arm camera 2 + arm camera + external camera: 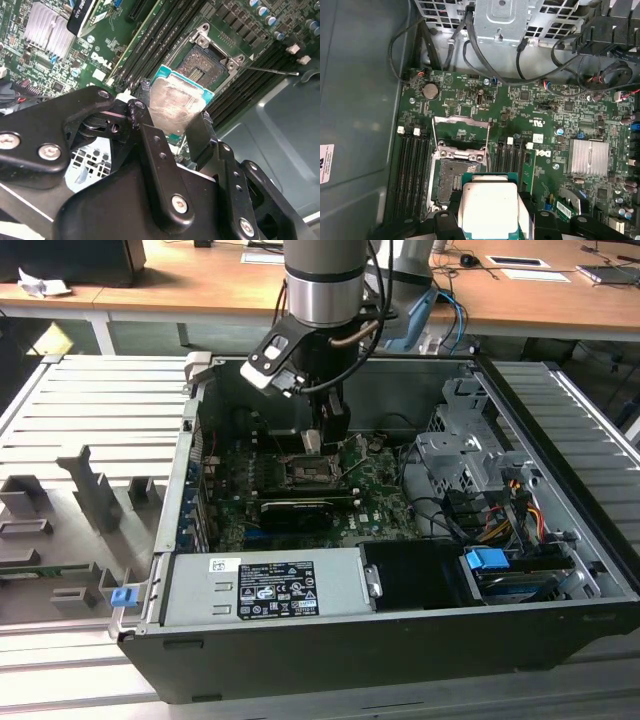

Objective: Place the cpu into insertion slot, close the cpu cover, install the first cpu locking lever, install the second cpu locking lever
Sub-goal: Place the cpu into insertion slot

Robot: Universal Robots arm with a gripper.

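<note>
Your gripper (172,127) is clamped on the cpu (176,102). Its fingers (152,142) pinch opposite edges, so the chip sits squarely between them with its silver top facing the second wrist view. The chip hangs above the bare insertion slot (204,66), slightly off to one side, and the cpu cover (461,131) is swung open off the socket.

Exterior view, surroundings only. At 12 o'clock a wooden desk (200,295) runs the full width, with a light-brown top. On it I note white papers (262,256) near 12, and a crumpled white sheet (40,284) beside a dark box (75,260) at 11. I work over a grey ribbed metal table (100,400), which shows at 9 and at 3. Grey fixture blocks (95,490) stand at 9, with a small blue clip (122,596) at 8. The light is even, with no hard shadows.
</note>
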